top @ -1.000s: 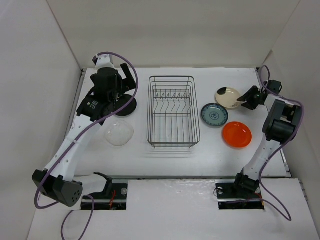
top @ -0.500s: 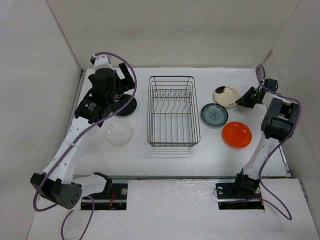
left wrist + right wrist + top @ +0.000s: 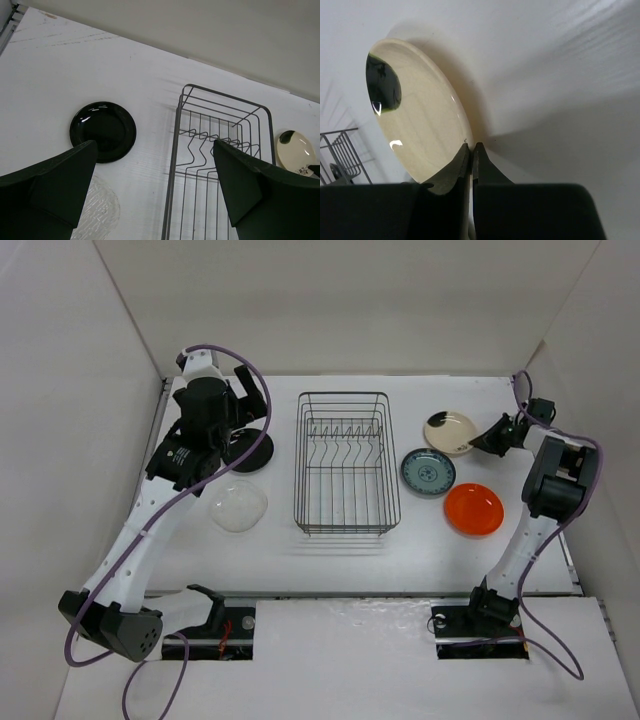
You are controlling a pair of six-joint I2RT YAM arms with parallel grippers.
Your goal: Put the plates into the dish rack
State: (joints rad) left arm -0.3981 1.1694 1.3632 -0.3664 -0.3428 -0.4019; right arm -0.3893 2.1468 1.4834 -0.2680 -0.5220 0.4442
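Currently right gripper is clamped on cream plate rim, right of dish rack, likely for an edge lift. Left gripper hangs spread above black plate.

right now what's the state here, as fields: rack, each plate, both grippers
rack: centre, no plates in it
black plate: flat, left of rack
glass plate: flat, left of rack, nearer than black plate
cream plate: right of rack, farthest of the three there
teal plate: flat, right of rack
orange plate: flat, nearest and rightmost
left gripper: open, holding nothing
right gripper: shut, tips at cream plate's rim; grip unclear
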